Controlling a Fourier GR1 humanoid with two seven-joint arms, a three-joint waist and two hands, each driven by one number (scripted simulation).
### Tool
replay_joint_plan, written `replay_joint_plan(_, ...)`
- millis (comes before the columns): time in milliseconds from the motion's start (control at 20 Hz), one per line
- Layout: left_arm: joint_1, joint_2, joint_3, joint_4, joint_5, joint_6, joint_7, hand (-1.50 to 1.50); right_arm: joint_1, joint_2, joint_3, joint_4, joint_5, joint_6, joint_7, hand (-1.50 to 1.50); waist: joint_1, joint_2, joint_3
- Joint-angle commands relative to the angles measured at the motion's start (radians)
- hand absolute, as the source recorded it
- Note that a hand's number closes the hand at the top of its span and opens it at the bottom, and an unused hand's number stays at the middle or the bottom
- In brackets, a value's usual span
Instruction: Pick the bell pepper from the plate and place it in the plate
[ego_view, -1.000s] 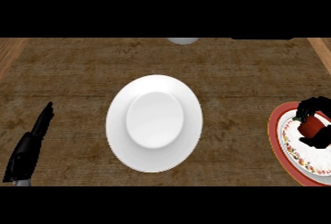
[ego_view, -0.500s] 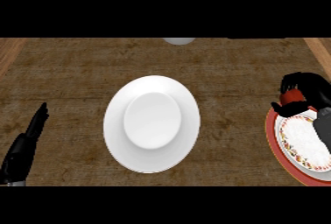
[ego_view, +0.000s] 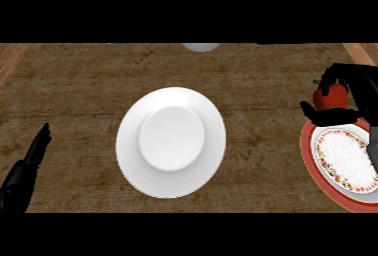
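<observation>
A brown wood-grain table (ego_view: 88, 75) carries two plates. The right robot hand (ego_view: 345, 95) is curled round the red bell pepper (ego_view: 331, 96), held above the far rim of the red-rimmed plate (ego_view: 314, 160). The white plate (ego_view: 171, 141) lies well to its left; carry the pepper level across and lower it over the plate's centre before opening. The left robot hand (ego_view: 26, 167) rests open at the left edge.

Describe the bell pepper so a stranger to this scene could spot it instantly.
Start at the red-rimmed plate at the counter's right edge. Just above it the right hand curls round the bell pepper, the only glossy red thing off any plate.
</observation>
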Motion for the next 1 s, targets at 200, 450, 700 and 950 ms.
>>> replay_joint_plan(200, -0.009, 0.002, 0.006, -0.005, 0.011, -0.034, 0.003, 0.00, 0.077, 0.051, 0.068, -0.506, -0.080, 0.157, 0.240, 1.50, 0.020, 0.009, 0.001)
replay_joint_plan(450, -0.088, 0.000, 0.012, 0.045, 0.002, -0.040, 0.020, 0.00, -0.118, 0.208, 0.202, -0.526, -0.021, 0.192, 0.474, 1.50, 0.044, 0.017, 0.000)
replay_joint_plan(700, -0.034, -0.014, -0.003, -0.002, -0.011, -0.056, -0.001, 0.00, -0.220, 0.358, 0.296, -0.409, 0.062, 0.202, 0.582, 1.50, 0.055, 0.018, 0.001)
replay_joint_plan(950, -0.056, -0.032, -0.004, -0.001, -0.048, -0.027, 0.012, 0.00, -0.280, 0.487, 0.328, -0.280, 0.090, 0.224, 0.652, 1.50, 0.047, 0.018, 0.002)
